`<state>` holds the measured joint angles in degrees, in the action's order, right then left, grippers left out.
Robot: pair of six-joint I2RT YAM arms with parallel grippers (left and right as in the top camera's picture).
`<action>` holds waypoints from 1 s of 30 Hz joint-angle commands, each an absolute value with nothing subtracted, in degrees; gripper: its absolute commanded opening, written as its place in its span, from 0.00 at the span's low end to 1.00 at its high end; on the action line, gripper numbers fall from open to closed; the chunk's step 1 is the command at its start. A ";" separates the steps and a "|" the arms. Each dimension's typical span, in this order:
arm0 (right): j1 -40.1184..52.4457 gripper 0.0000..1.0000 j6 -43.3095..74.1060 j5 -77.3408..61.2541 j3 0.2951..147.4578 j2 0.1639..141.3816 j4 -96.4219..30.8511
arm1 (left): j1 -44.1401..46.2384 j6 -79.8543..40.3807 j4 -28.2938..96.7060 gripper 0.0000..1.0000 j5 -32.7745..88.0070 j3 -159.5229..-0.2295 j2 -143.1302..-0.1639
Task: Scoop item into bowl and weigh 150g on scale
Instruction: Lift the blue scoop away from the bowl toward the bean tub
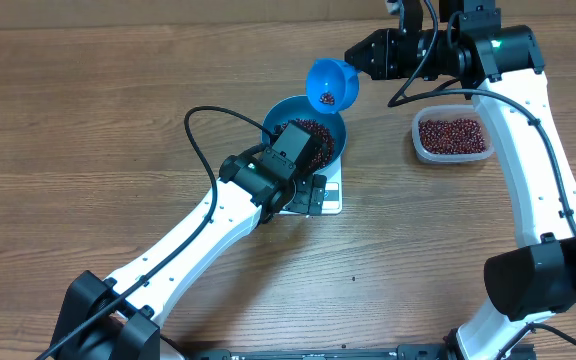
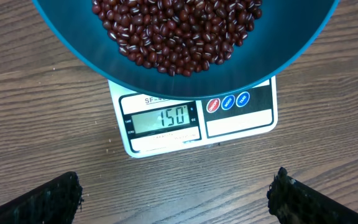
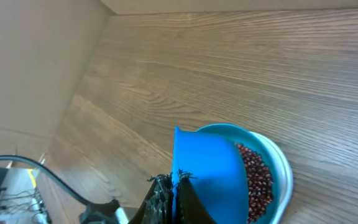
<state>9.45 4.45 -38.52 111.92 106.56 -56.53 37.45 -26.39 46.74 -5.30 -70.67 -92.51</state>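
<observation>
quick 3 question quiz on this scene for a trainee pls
1. True or false: the bowl sits on the scale.
2. What is the right gripper holding? A) the blue scoop B) the bowl C) nothing
3. Fill in: the scale's display reads ___.

Key: 1 true; 2 A; 3 150
</observation>
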 commanded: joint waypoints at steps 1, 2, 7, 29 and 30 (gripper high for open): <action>9.56 0.04 4.47 -34.70 112.88 104.79 -56.03 | 37.52 -25.28 46.63 1.00 -4.86 -71.31 -93.01; 9.56 0.04 4.47 -33.43 112.88 104.79 -56.03 | 37.52 -25.28 46.65 1.00 -4.86 -71.31 -93.01; 9.56 0.04 4.25 -27.53 112.88 104.79 -56.55 | 37.52 -25.28 46.65 0.99 -4.86 -71.31 -93.01; 9.56 0.04 4.23 -11.88 112.84 104.79 -60.31 | 37.52 -25.28 46.63 0.99 -4.84 -71.31 -93.01; 9.54 0.04 4.23 -9.65 112.84 104.79 -61.14 | 37.52 -25.28 46.63 0.99 -4.84 -71.31 -93.01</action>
<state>9.47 4.43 -16.01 111.92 106.56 -60.36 37.45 -26.39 46.72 -5.30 -70.67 -92.51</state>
